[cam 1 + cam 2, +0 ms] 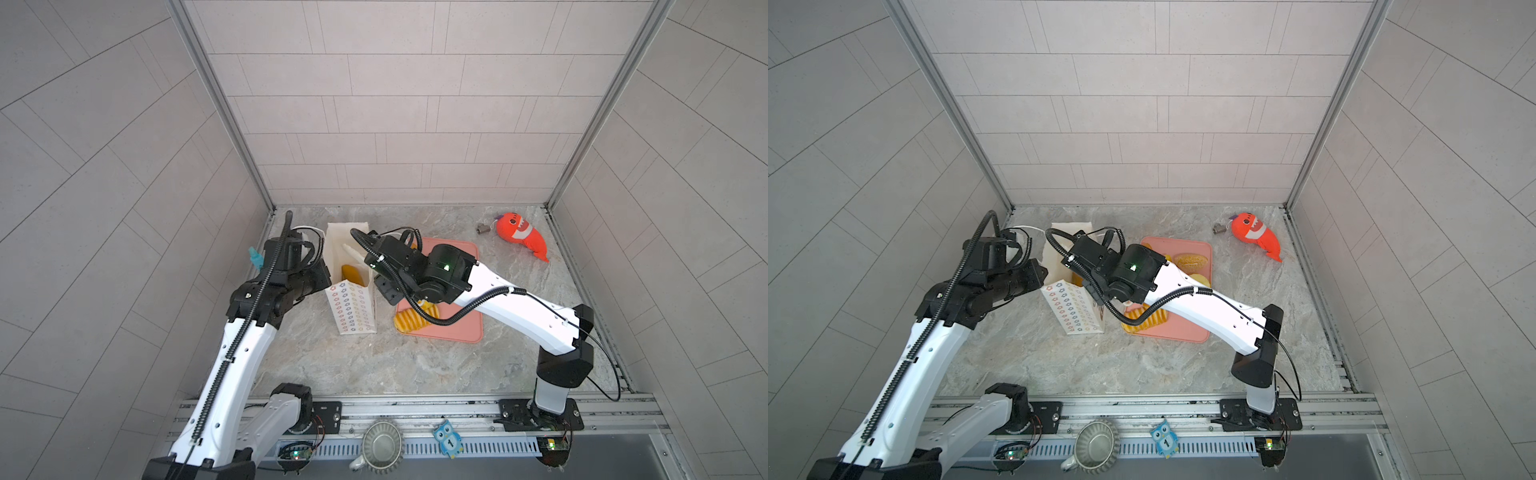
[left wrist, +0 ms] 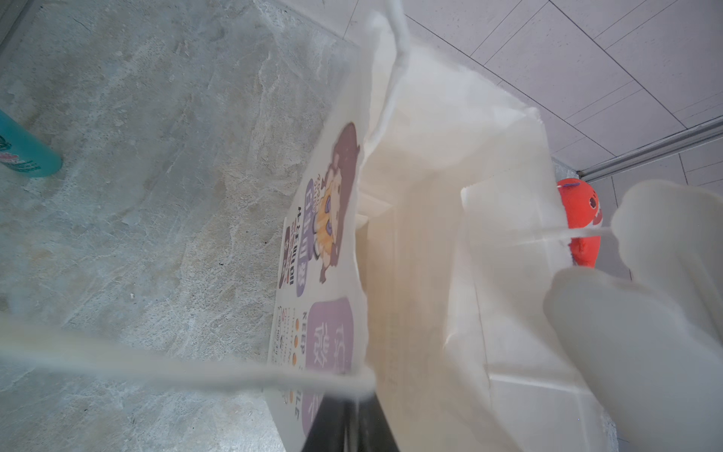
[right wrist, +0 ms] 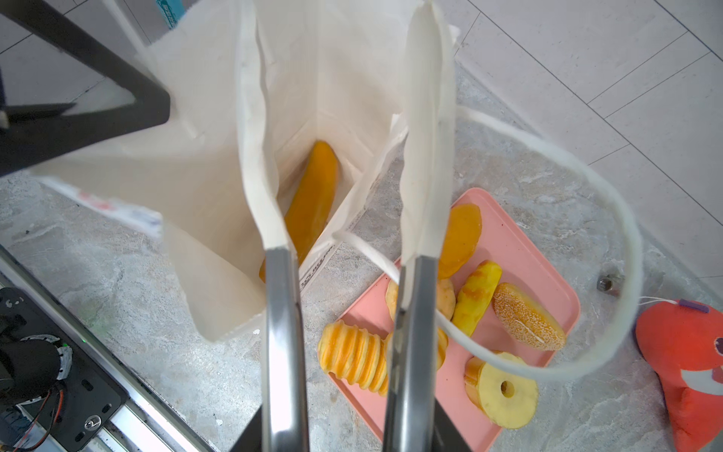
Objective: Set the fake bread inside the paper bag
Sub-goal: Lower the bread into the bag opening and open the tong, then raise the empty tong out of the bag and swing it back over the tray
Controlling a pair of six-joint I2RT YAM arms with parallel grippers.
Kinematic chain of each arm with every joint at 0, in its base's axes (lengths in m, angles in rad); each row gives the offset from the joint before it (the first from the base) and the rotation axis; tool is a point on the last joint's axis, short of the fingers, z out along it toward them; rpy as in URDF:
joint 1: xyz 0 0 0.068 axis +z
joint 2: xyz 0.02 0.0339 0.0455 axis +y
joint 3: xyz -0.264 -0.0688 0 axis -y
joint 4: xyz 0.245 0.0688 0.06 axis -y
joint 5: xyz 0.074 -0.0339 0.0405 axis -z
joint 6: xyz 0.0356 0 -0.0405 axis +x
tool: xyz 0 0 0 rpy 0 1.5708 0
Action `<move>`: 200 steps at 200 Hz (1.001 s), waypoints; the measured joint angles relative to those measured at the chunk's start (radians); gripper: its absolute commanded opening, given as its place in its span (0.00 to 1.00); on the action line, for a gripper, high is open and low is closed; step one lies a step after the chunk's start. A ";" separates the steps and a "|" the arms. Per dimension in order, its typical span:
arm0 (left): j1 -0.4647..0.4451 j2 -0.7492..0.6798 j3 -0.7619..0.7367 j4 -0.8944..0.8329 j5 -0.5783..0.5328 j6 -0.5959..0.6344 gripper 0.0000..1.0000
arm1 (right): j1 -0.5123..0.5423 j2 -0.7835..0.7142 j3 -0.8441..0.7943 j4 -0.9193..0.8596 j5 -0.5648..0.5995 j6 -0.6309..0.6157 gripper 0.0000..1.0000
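Observation:
The paper bag stands open left of the pink tray. At its left rim sits my left gripper, and the wrist view shows those black jaws shut on the paper bag. My right gripper hangs open over the bag's mouth with nothing between its fingers. A white cord handle loops past one finger. One orange loaf of fake bread lies at the bag's bottom. More fake bread lies on the tray: a ridged roll, a ring doughnut, a sesame bun and a yellow loaf.
An orange-red plush fish and a small metal piece lie at the back right. A teal bottle stands by the left wall behind my left arm. A fluted cup and an owl tag sit on the front rail.

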 measured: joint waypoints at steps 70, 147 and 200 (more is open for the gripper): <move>0.003 0.000 0.000 0.000 0.004 0.000 0.13 | 0.000 0.000 0.002 0.000 0.012 -0.001 0.43; 0.005 0.000 0.000 0.000 0.007 0.000 0.13 | 0.000 -0.029 0.050 -0.008 0.042 -0.018 0.43; 0.005 0.000 0.000 -0.001 0.007 0.000 0.13 | -0.007 -0.114 0.049 -0.018 0.094 -0.033 0.42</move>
